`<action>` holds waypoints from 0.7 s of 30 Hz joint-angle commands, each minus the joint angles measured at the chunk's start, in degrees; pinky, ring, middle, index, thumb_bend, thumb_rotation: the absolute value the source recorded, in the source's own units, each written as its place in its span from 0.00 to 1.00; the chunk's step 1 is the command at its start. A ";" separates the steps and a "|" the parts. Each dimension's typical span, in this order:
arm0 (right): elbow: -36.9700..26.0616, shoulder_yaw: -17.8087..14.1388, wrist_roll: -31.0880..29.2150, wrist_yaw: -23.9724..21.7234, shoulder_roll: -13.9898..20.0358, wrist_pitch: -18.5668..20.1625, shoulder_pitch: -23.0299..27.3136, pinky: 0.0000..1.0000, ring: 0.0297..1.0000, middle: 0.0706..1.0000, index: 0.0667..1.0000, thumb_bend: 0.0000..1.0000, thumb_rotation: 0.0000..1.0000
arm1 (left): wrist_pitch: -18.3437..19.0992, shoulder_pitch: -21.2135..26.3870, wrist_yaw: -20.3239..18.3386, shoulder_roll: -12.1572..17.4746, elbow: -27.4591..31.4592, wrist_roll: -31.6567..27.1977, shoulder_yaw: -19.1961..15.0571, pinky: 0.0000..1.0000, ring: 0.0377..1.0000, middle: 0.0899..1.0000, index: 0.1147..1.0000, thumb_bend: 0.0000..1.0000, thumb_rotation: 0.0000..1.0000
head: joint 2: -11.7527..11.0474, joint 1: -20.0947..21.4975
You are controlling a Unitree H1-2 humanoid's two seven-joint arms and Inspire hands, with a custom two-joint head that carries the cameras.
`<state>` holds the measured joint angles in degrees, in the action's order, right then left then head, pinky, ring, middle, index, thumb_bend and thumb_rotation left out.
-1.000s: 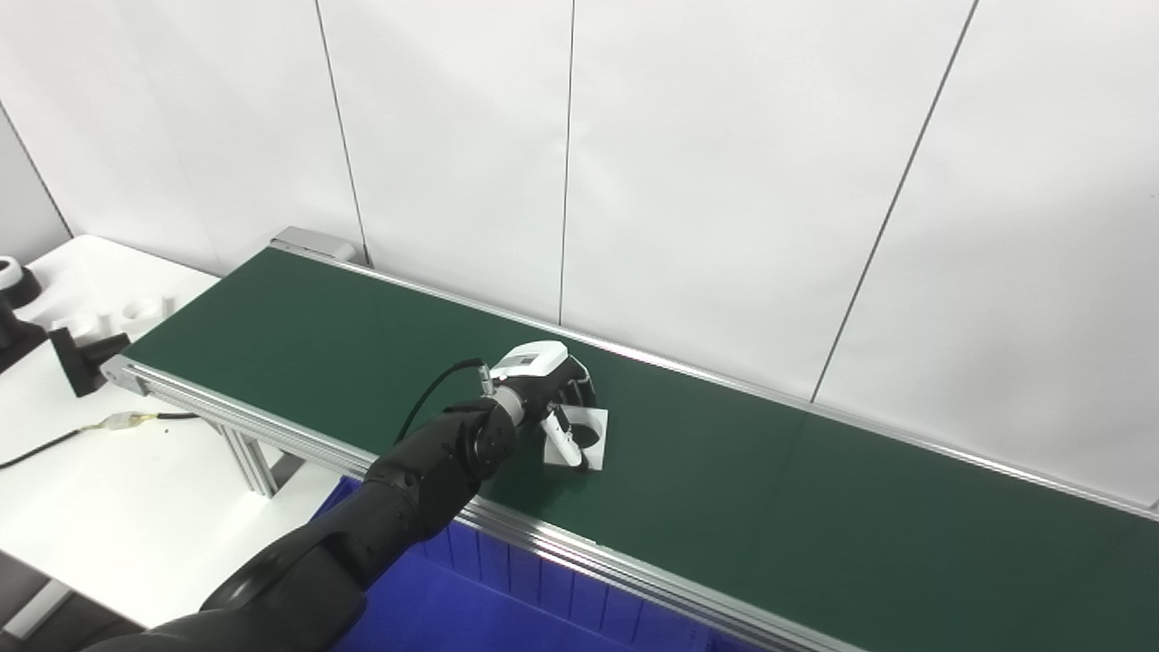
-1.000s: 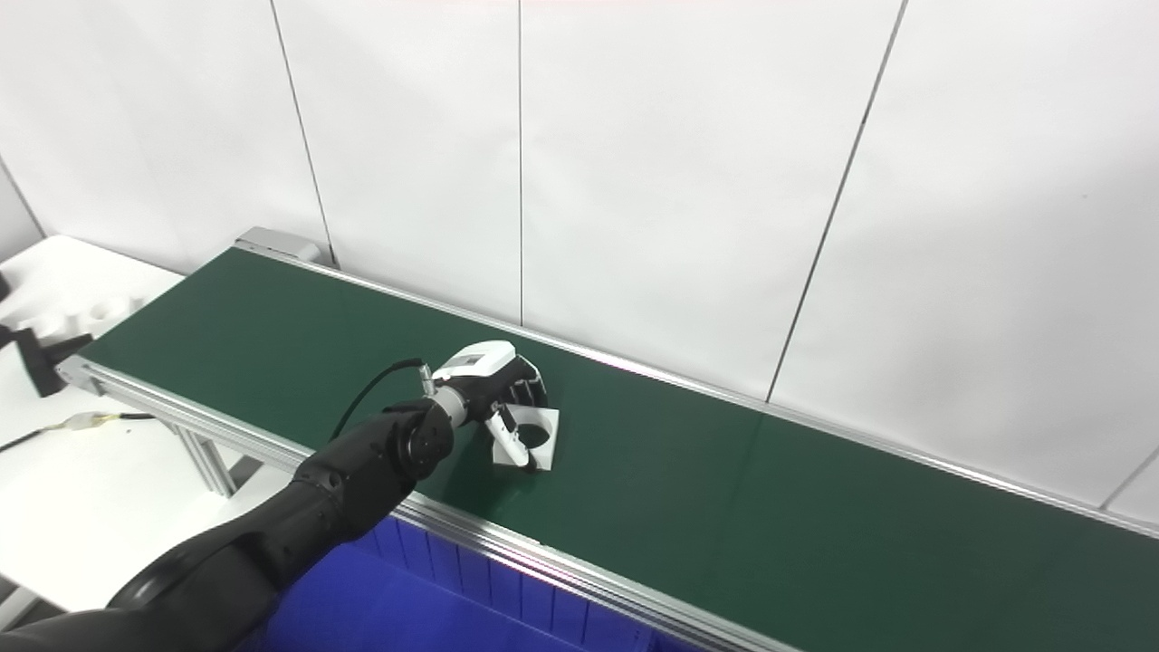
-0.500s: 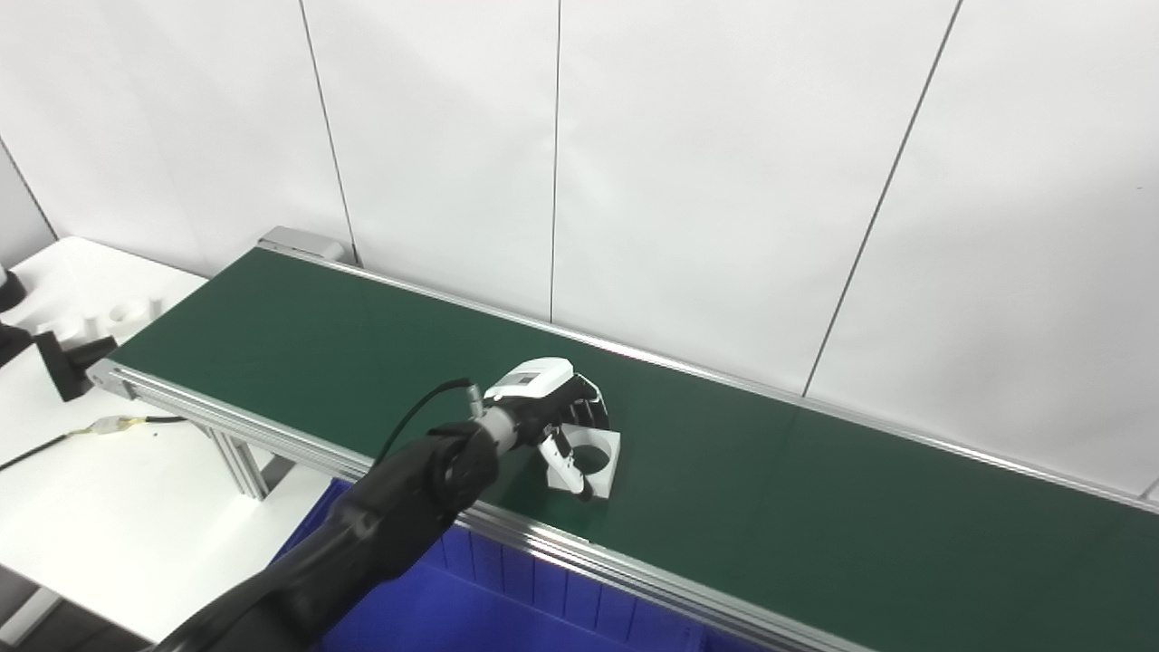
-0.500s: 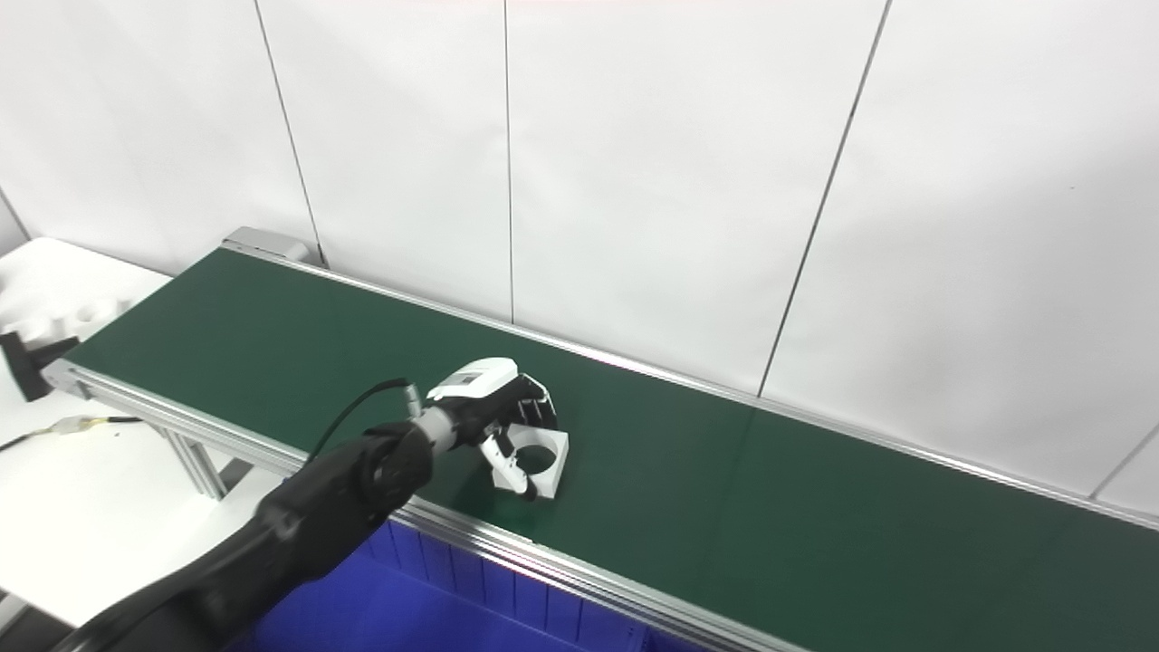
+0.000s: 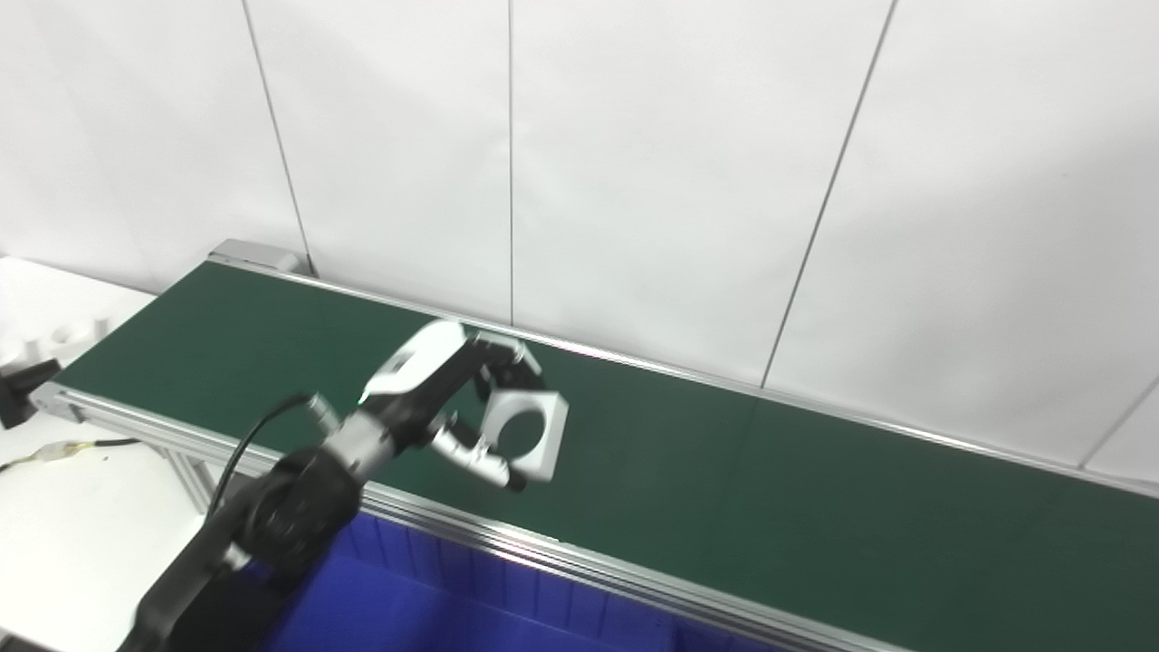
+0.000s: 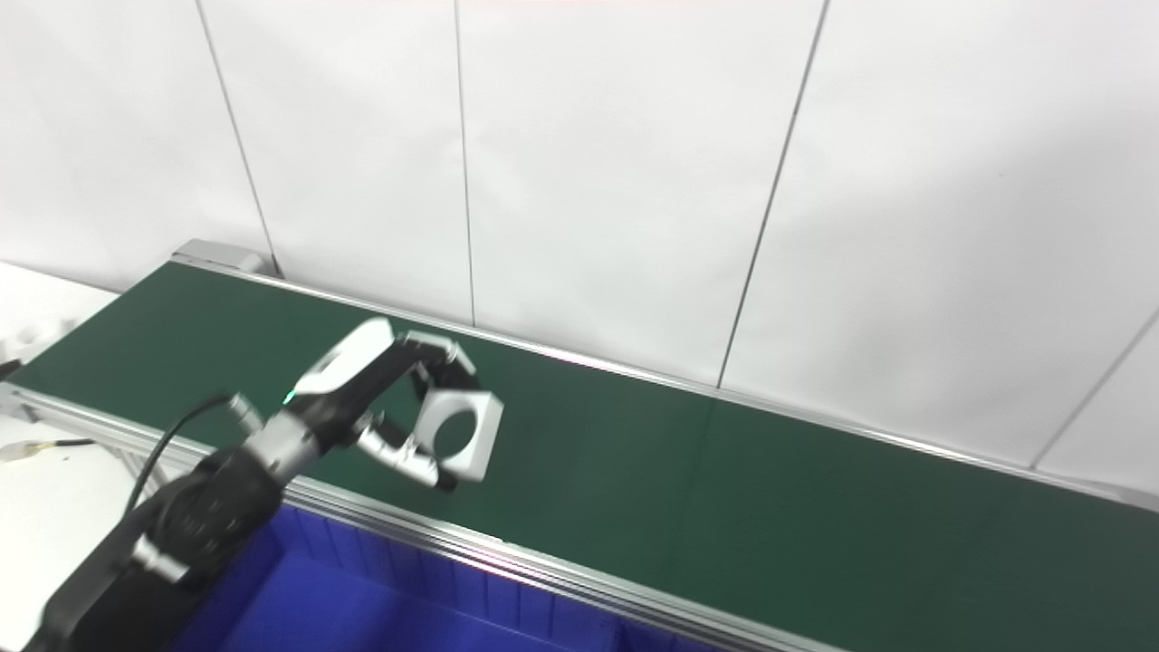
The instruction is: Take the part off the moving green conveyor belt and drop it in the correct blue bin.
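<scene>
White part [image 5: 523, 429] with a round hole is sitting in the left robot hand [image 5: 444, 398], fingers and thumb pinching it, lifted above the green belt [image 5: 724, 489], with the blue bin [image 5: 426, 616] below.

The left hand [image 5: 435, 398] has lifted the white part [image 5: 523, 432] up off the green belt [image 5: 724, 489]. Before, the part lay flat on the belt under the hand. Now it hangs in the air, tipped up, with its round hole facing us.
</scene>
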<state>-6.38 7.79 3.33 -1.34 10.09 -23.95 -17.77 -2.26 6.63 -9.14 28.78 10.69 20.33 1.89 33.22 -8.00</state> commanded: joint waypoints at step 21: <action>-7.21 -0.88 8.97 1.74 -6.15 0.62 0.35 0.79 0.81 0.81 0.88 0.80 0.48 | -22.00 -10.00 0.20 -5.26 -9.01 -15.28 -2.91 0.48 0.46 0.47 0.39 0.50 0.00 | 13.88 21.88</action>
<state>-11.82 7.24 11.41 -0.31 4.42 -23.70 -17.64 -22.41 -3.53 -9.08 23.18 0.83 5.92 -0.39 47.02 13.87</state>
